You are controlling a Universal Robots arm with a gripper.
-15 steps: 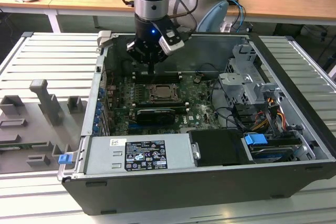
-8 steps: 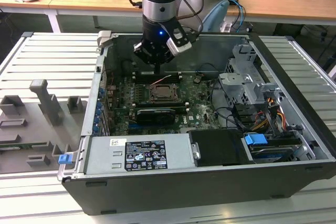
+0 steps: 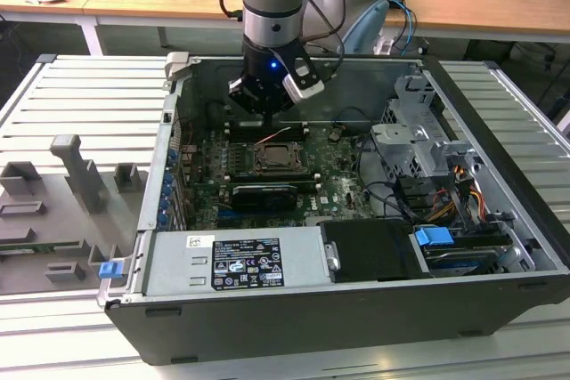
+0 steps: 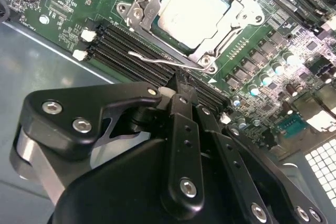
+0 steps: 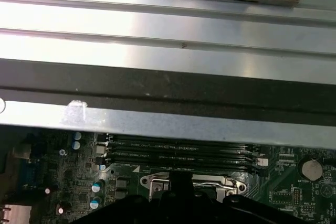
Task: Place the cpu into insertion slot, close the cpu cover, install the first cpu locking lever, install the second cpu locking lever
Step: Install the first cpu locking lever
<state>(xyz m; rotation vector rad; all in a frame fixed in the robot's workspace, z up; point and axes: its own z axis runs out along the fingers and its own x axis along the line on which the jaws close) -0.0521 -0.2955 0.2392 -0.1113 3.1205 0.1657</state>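
Observation:
The cpu (image 4: 193,4) lies flat in its socket on the green motherboard, silvery top up. The cpu cover (image 4: 223,34) is down around it as a metal frame. A thin wire locking lever (image 4: 157,60) runs along the socket's side nearest my gripper (image 4: 181,83). My gripper is shut with nothing in it, and its tip is just off that lever's end. In the exterior view the gripper (image 3: 267,113) hangs over the board just behind the socket (image 3: 272,159). In the first wrist view the socket's edge (image 5: 157,183) shows beside the dark gripper tip (image 5: 181,182).
Black memory slots (image 4: 121,40) lie between the socket and the case wall (image 5: 168,85). A black expansion card (image 3: 260,195) sits in front of the socket. The drive cage (image 3: 414,144) and cables stand at the exterior view's right, the power supply (image 3: 236,260) in front.

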